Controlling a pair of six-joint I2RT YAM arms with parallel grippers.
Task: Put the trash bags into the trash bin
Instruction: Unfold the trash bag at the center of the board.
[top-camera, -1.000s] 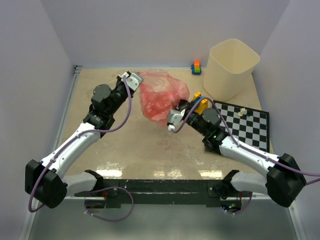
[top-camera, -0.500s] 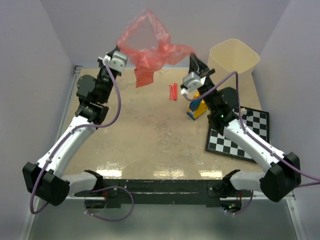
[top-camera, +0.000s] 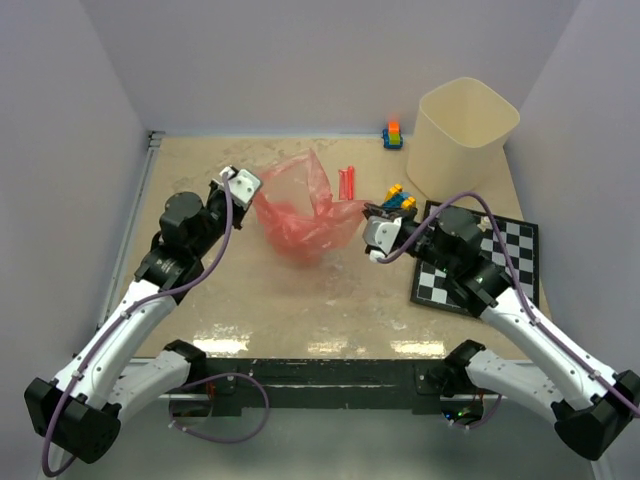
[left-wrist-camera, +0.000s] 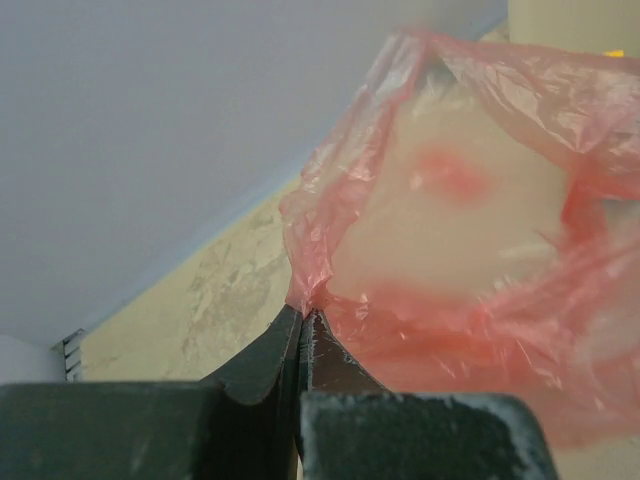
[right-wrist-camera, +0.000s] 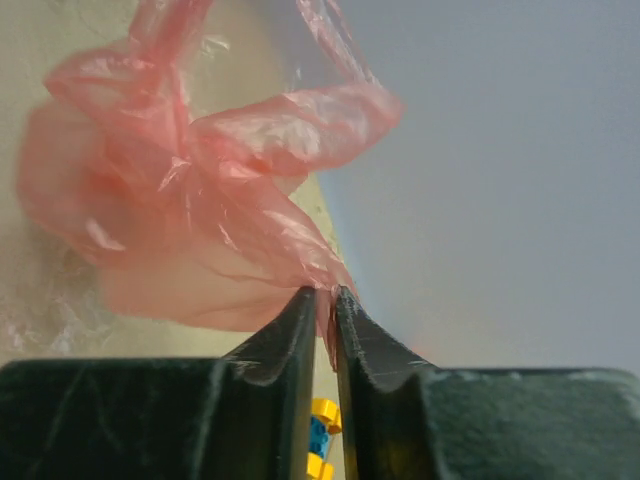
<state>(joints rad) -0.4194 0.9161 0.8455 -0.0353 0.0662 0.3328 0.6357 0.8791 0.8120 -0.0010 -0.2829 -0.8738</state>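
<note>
The crinkly red sack (top-camera: 300, 215) is held spread between the two grippers, well above the worktop (top-camera: 300, 310). Whether its sagging belly rests on the surface cannot be told.

The jaws of the left gripper (left-wrist-camera: 303, 316) are seen pressed together in the left wrist view. A pinch of the sack's rim is clamped at their tips, and the rest of the film billows out ahead of them and to their right.

The jaws of the right gripper (right-wrist-camera: 326, 296) are drawn almost together, only a thin slit being left. A fold of the same sack is caught in that slit, and the film hangs ahead of them and to their left.

A folded red strip (top-camera: 347, 182) is seen lying flat on the worktop beyond the right jaws, apart from the sack. Yellow-and-blue toy blocks (top-camera: 400, 198) are found just beside the right jaws. The trash bin (top-camera: 462, 135) stands upright, mouth up, well beyond the right jaws and to their right. A checkerboard (top-camera: 500, 265) lies to the right of those jaws, partly covered by the arm.
</note>
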